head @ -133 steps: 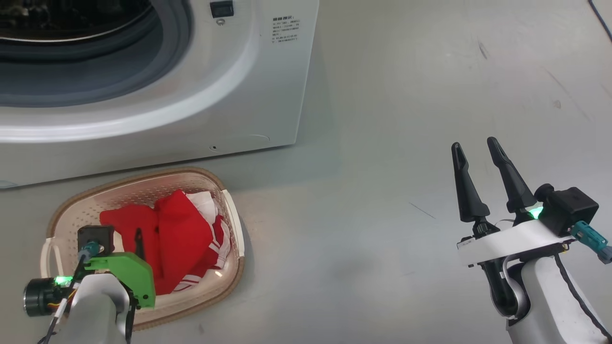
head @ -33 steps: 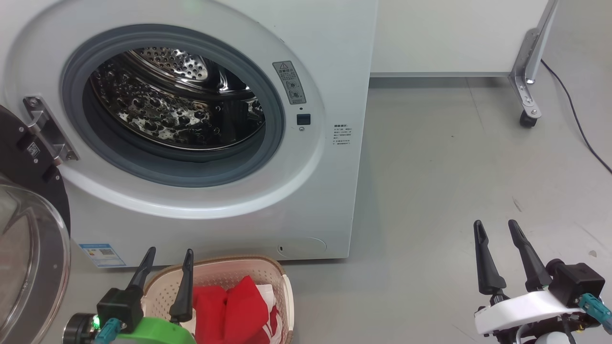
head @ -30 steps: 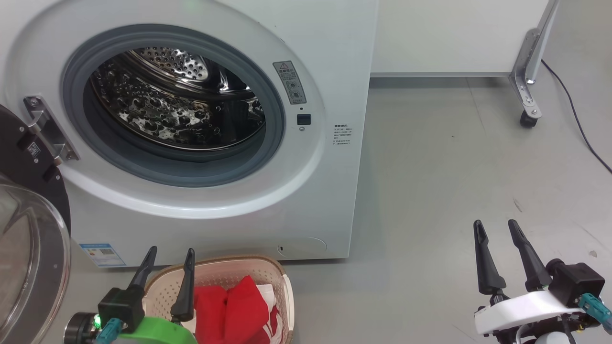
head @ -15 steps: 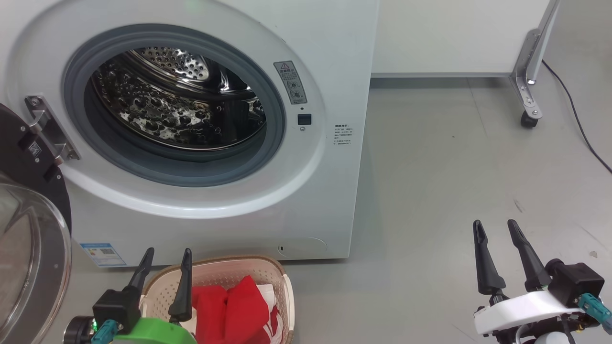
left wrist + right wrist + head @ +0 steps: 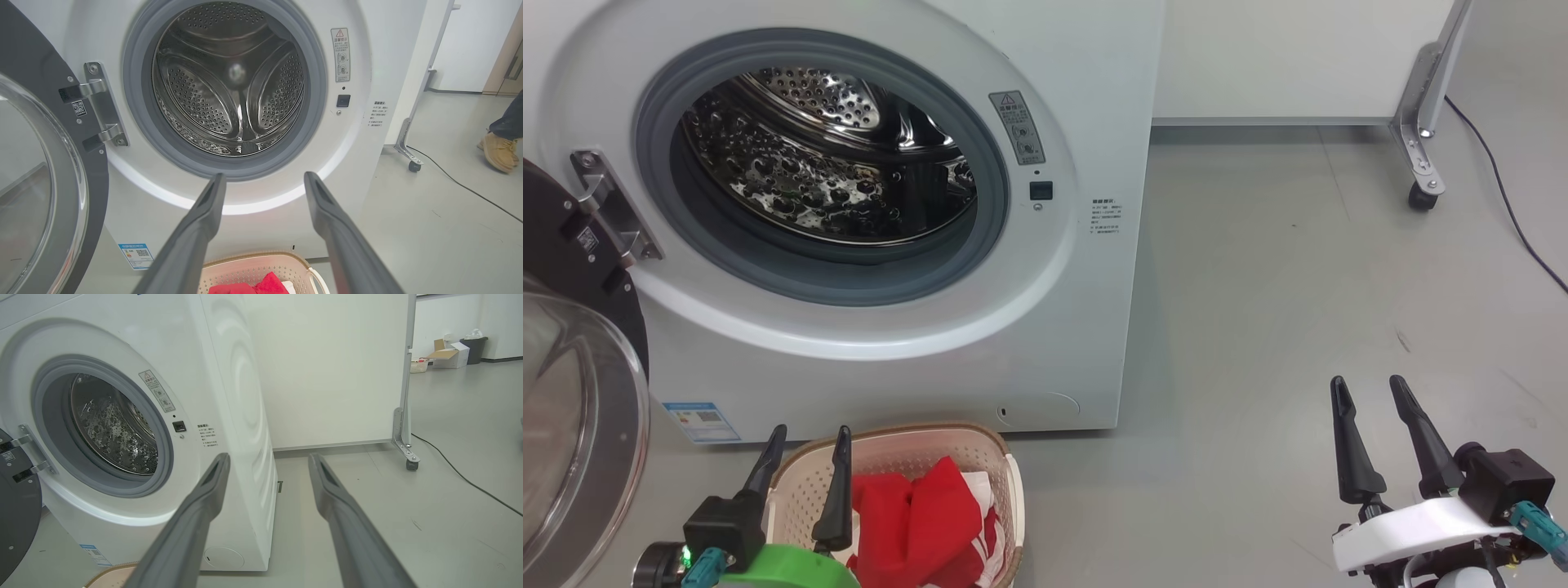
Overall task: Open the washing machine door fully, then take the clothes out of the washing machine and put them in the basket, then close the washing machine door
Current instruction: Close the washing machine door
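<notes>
The white washing machine [image 5: 1045, 327] stands ahead with its steel drum [image 5: 229, 90] showing no clothes inside. Its black round door [image 5: 572, 392] hangs swung open at the left on a metal hinge [image 5: 102, 106]. The red clothes [image 5: 915, 523] lie in the cream basket [image 5: 1005, 498] on the floor in front of the machine. My left gripper [image 5: 809, 433] is open and holds nothing, just above the basket's left rim, fingers pointing at the machine. My right gripper [image 5: 1368, 384] is open and holds nothing, over bare floor to the right, well away from the machine.
A white panel on a metal leg with a caster [image 5: 1421, 196] stands at the back right, with a black cable [image 5: 1503, 204] trailing over the grey floor. A person's tan boot [image 5: 498, 151] shows at the far right. Boxes and a bin [image 5: 461, 351] sit far off.
The head view has tilted up, so the machine sits lower in the picture. Both grippers have risen and stay open; the clothes lie still in the basket.
</notes>
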Available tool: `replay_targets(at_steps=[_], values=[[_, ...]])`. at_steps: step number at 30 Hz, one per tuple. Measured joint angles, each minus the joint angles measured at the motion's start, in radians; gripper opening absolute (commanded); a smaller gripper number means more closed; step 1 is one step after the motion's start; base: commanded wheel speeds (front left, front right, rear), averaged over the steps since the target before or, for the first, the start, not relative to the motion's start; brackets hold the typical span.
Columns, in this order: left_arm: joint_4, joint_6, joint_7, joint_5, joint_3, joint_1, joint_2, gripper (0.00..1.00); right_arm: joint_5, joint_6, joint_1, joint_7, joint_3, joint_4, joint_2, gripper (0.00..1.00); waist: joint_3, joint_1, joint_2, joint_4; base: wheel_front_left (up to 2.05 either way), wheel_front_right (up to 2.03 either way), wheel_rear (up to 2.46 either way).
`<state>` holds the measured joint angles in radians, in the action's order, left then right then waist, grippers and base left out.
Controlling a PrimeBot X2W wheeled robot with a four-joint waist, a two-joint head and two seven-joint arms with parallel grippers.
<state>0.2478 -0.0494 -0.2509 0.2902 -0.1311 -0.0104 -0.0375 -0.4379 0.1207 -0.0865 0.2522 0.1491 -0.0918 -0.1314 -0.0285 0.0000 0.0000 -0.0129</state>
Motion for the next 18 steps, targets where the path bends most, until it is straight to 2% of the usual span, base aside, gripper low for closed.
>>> replay_targets(at_steps=[18], values=[[-0.028, 0.001, 0.0, -0.001, -0.004, 0.0, 0.0, 1.0, 0.0, 0.0, 0.0, 0.0, 0.002, 0.001, 0.0, 1.0, 0.004, 0.0, 0.0, 0.001, -1.14, 1.14, 0.0]])
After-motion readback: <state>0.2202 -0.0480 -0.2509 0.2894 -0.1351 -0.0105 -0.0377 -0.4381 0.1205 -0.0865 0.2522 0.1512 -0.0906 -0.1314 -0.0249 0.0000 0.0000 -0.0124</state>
